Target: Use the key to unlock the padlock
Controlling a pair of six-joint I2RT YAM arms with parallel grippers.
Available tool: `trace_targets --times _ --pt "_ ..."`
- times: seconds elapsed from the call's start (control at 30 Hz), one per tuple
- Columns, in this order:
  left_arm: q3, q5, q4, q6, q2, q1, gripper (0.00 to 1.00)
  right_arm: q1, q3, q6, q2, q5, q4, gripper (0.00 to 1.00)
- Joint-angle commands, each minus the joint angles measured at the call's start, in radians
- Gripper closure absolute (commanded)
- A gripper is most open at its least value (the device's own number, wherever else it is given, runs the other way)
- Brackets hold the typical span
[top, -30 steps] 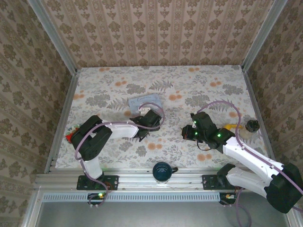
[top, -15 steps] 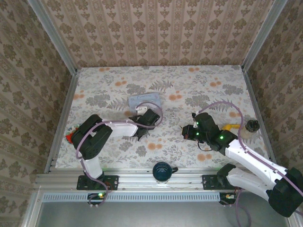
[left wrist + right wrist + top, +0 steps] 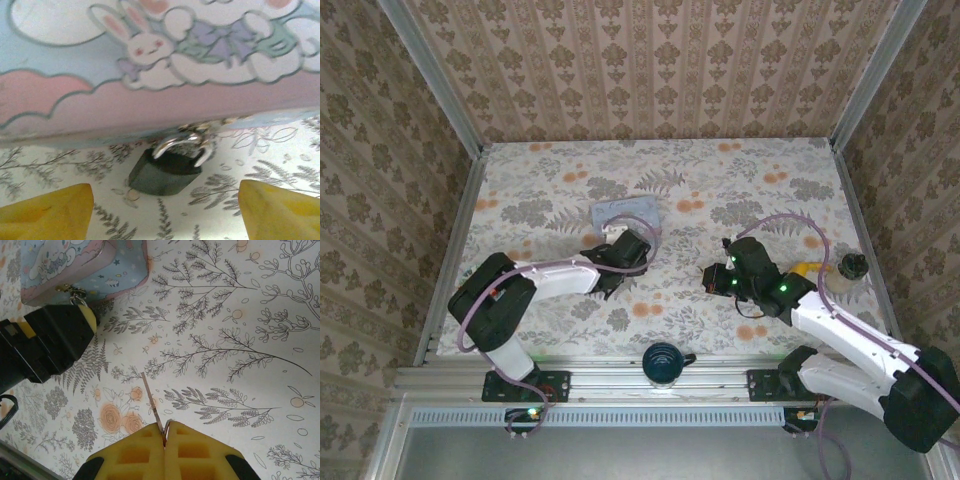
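Observation:
The small dark padlock hangs by its silvery shackle from the clasp of the pale blue bunny tin and rests on the floral table. My left gripper is open; its yellow fingers stand on either side just short of the padlock, not touching it. In the top view the left gripper sits against the tin. My right gripper is shut on the key, whose thin blade points out toward the left gripper and the tin. From above, the right gripper hovers to the right.
A dark mug stands on the near rail between the arm bases. A black knob-like object and a yellow item lie at the right edge. Patterned walls close in the table on three sides.
The left arm's elbow has swung out to the left and its gripper has edged slightly left too. The right gripper with the key has barely shifted.

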Motion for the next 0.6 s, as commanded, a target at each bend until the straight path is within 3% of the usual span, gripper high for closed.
trace_targets --times 0.0,0.57 --pt "0.058 0.028 -0.031 0.034 0.048 0.012 0.2 -0.003 0.01 -0.012 0.005 -0.014 0.014 1.0" --pt "0.121 -0.018 -0.022 0.056 0.128 0.021 0.32 -0.003 0.014 -0.018 0.022 -0.009 0.016 1.0"
